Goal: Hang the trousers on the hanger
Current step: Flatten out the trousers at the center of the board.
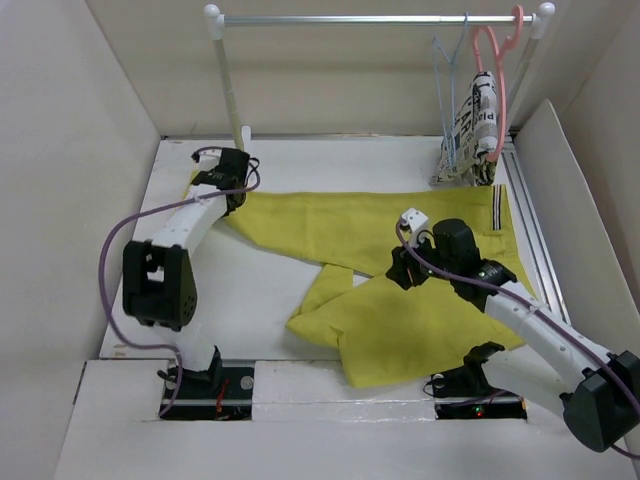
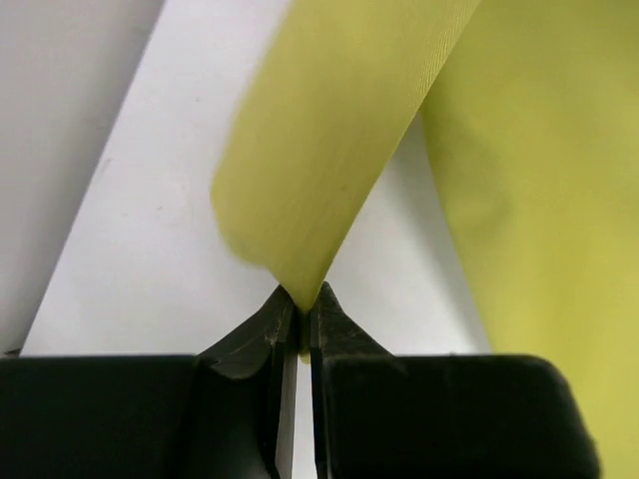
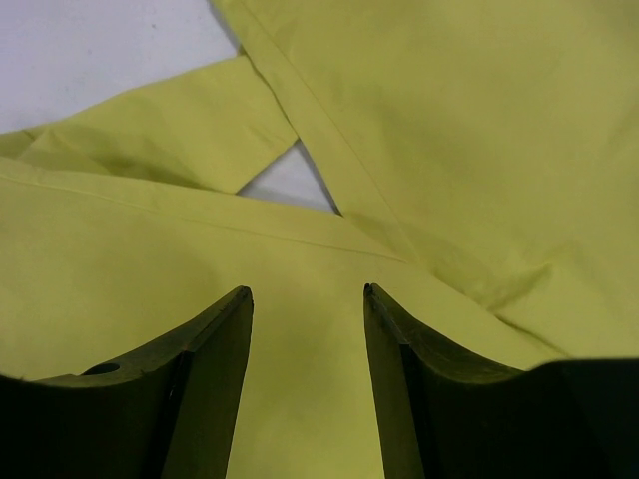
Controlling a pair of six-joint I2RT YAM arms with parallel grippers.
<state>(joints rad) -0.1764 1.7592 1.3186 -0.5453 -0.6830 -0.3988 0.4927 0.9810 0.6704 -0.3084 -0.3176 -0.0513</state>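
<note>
The mustard-yellow trousers (image 1: 380, 270) lie spread across the white table, one leg reaching back left, the other folded toward the front. My left gripper (image 1: 232, 195) is shut on the end of the far leg; the left wrist view shows the yellow cloth (image 2: 310, 190) pinched between the closed fingertips (image 2: 302, 299). My right gripper (image 1: 400, 272) hovers open just over the middle of the trousers (image 3: 300, 399), with nothing between its fingers (image 3: 225, 344). The pale-blue hanger (image 1: 447, 75) hangs from the rail at the back right.
A pink hanger (image 1: 500, 70) with black-and-white printed cloth (image 1: 472, 130) hangs beside the blue one on the metal rail (image 1: 380, 18). White walls enclose the table on the left, back and right. The rail's left post (image 1: 228, 85) stands near my left gripper.
</note>
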